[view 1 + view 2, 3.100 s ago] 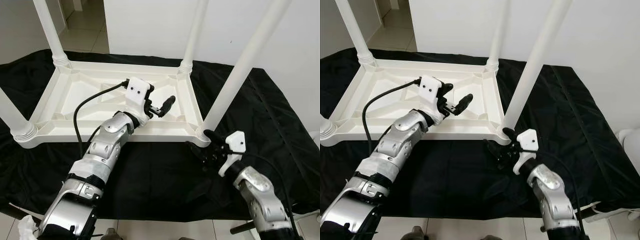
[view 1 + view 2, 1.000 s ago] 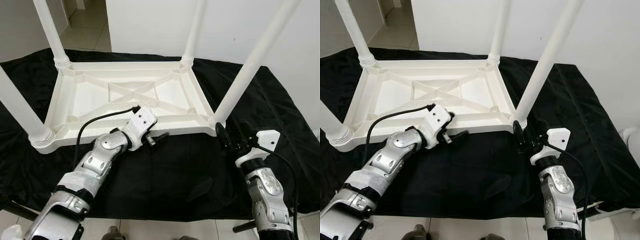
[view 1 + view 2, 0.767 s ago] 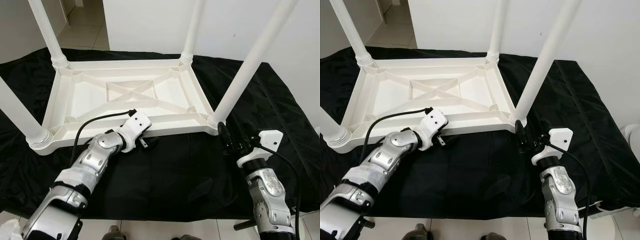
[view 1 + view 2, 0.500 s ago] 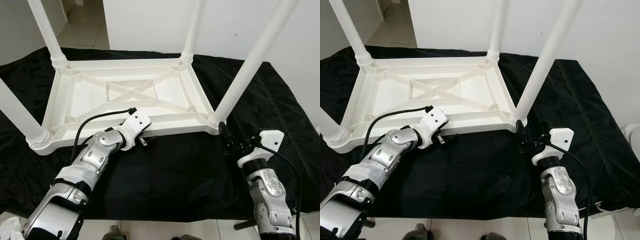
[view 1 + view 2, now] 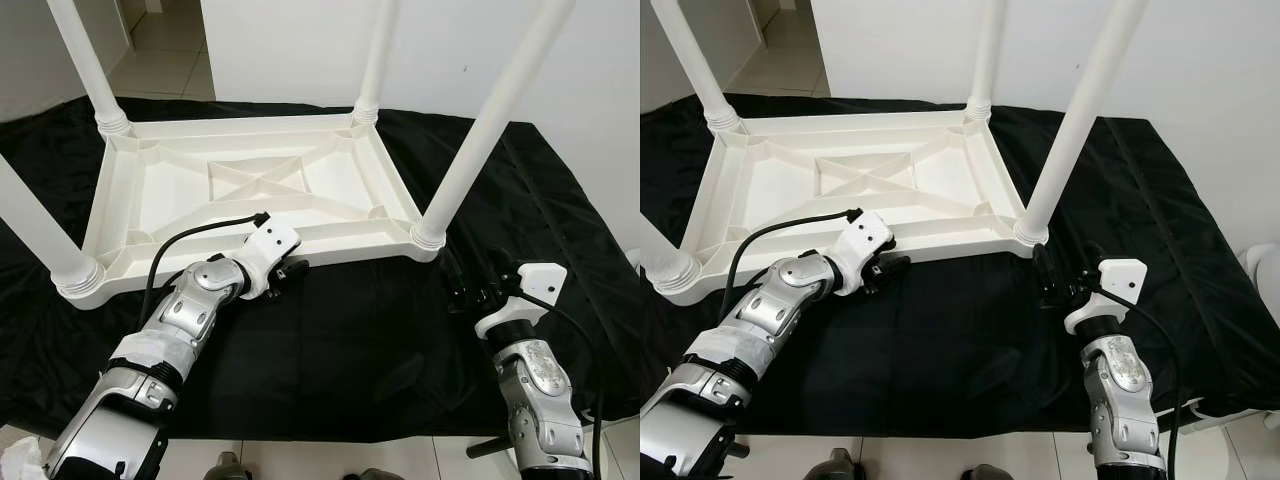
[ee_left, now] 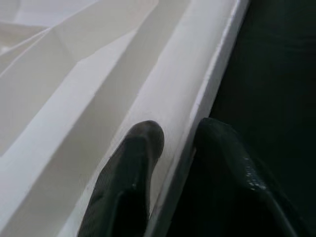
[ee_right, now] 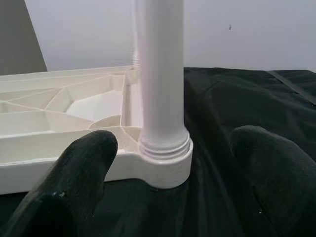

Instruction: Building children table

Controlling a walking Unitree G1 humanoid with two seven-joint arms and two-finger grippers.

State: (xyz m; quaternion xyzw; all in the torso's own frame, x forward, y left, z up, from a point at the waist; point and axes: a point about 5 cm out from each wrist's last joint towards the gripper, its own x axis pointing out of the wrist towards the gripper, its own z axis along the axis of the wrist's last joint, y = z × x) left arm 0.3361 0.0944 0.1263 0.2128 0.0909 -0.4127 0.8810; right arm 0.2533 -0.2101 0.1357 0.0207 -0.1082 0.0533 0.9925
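The white plastic children's table (image 5: 250, 190) lies upside down on a black cloth (image 5: 360, 350), its ribbed underside facing up and all four legs standing upward from the corner sockets, which suggests the assembly is nearly or wholly done and the piece is laid this way so the legs could be fitted from above. The cloth probably protects the tabletop. The left gripper (image 5: 885, 268) sits at the table's near long edge, its two fingers (image 6: 131, 163) straddling the rim, one on the inner face and one outside, closed on it as if to steady or shift the frame. The right gripper (image 7: 170, 163) hovers just off the near right leg (image 5: 1065, 120) at its socket, fingers spread wide and holding nothing, lined up with the leg's base. Behind are a white wall (image 5: 300, 50) and a tiled floor (image 5: 170, 60) through a doorway.
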